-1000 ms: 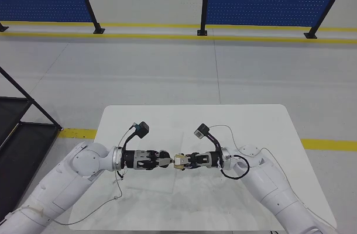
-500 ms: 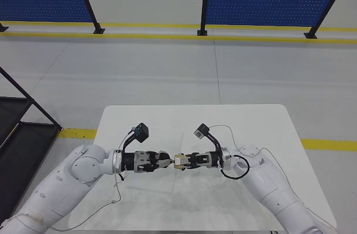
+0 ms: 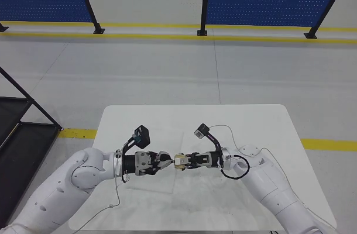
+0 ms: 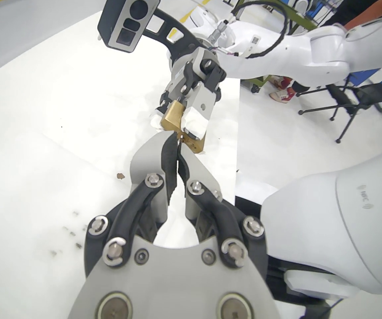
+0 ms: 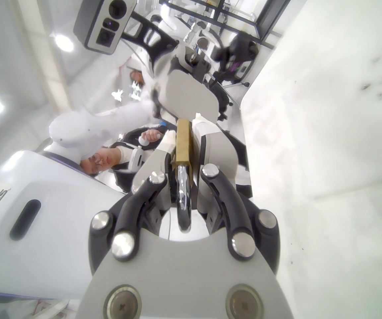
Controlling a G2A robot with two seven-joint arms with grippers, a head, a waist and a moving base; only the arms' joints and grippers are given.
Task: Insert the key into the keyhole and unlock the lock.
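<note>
imo the brass padlock point(image 4: 172, 117) looks small, stiff and slick, so the right gripper point(image 5: 183, 131) squeezing its flat sides above the table point(image 3: 254, 123) makes sense, with the left gripper point(image 4: 177, 141) pinched shut on the thin key point(image 4: 179, 137) at its bottom end.

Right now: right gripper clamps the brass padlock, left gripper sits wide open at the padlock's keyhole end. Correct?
Not quite. The left gripper is not open: the left wrist view shows its fingers pinched shut on the key, right at the end of the padlock. The rest holds: the right gripper clamps the brass padlock.
</note>
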